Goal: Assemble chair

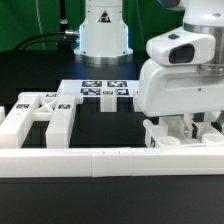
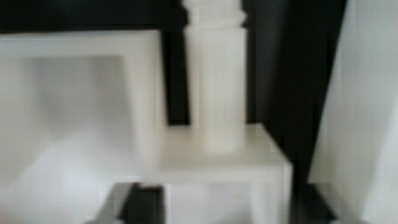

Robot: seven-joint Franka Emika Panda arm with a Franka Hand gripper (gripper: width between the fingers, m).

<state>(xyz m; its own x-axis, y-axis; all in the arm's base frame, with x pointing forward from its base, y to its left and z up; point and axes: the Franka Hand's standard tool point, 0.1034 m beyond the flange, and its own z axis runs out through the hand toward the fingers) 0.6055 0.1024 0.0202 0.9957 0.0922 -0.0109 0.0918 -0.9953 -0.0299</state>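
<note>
In the wrist view a white chair leg (image 2: 214,90) with a turned shaft and a square end block runs away from my gripper (image 2: 222,205). The dark fingers (image 2: 146,205) sit against both sides of the square block, but the gripper is opening. A larger white chair part (image 2: 71,110) lies beside the leg. In the exterior view my gripper (image 1: 185,126) is low on the exterior view's right, among white chair parts (image 1: 165,138) just behind the rail. An X-braced chair frame (image 1: 40,112) lies on the exterior view's left.
A long low white border rail (image 1: 110,160) runs across the front. The marker board (image 1: 103,90) lies flat at the middle back. The robot base (image 1: 105,30) stands behind it. The table is black.
</note>
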